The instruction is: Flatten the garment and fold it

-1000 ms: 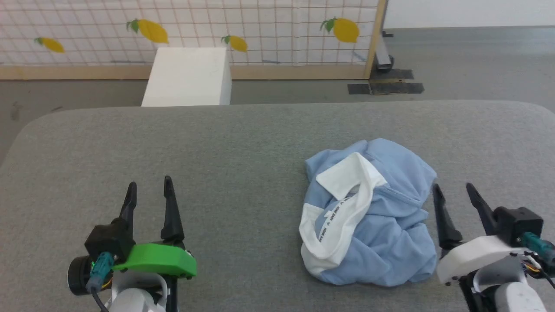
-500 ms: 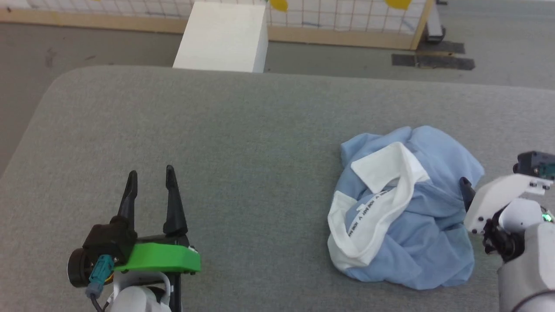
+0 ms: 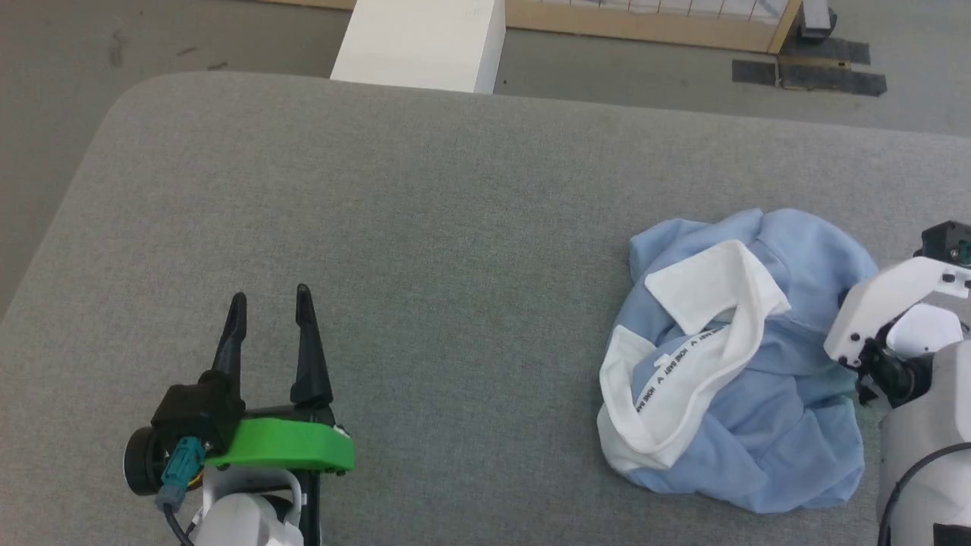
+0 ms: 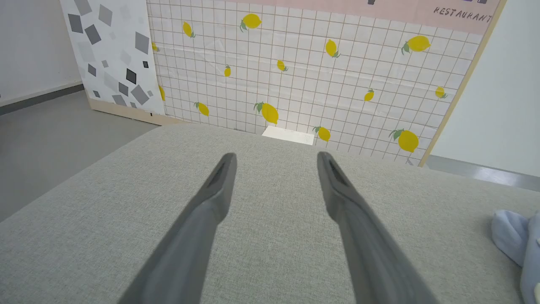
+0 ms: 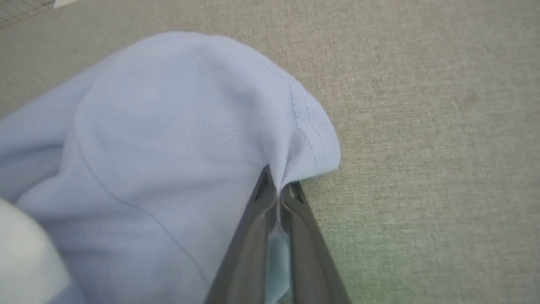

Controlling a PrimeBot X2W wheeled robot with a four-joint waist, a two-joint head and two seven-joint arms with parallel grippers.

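The garment (image 3: 766, 394), a light blue polo shirt with a white collar, lies crumpled in a heap on the right side of the grey padded table (image 3: 425, 227). My right gripper (image 5: 278, 188) is shut on a fold of the garment (image 5: 177, 126) at its right edge, with blue cloth pinched between the fingers; in the head view its white wrist (image 3: 884, 311) hangs over that edge and the fingers are hidden. My left gripper (image 3: 271, 302) stands open over bare table at the lower left, far from the garment. In the left wrist view its open fingers (image 4: 211, 198) point at the far wall, with a bit of the garment (image 4: 517, 240) at the right edge.
A white box (image 3: 421, 42) stands on the floor behind the table's far edge. A lemon-patterned grid screen (image 4: 316, 76) closes the back. The table's left corner is rounded.
The head camera tilted down and shifted, so the whole picture moved. My right gripper went from open beside the garment to down onto its right edge and shut on a fold. The left gripper stayed open.
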